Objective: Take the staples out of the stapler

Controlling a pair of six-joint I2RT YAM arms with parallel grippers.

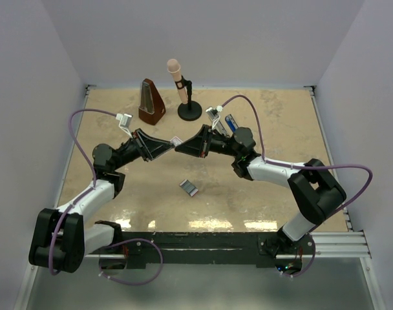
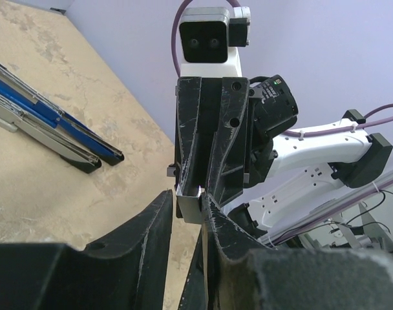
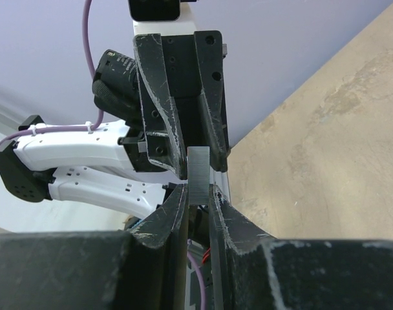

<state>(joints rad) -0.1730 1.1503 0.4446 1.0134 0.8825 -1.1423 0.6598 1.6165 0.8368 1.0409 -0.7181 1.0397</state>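
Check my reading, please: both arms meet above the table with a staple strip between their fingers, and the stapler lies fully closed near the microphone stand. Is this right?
Not quite. The stapler is open, not closed: the left wrist view shows its blue and silvery parts spread apart on the table. The rest is right.

Looking down from high in front of the staple strip, far off. From either wrist, close up, facing each other across that strip, shared by all three.

2 black-and-white arms, purple cables
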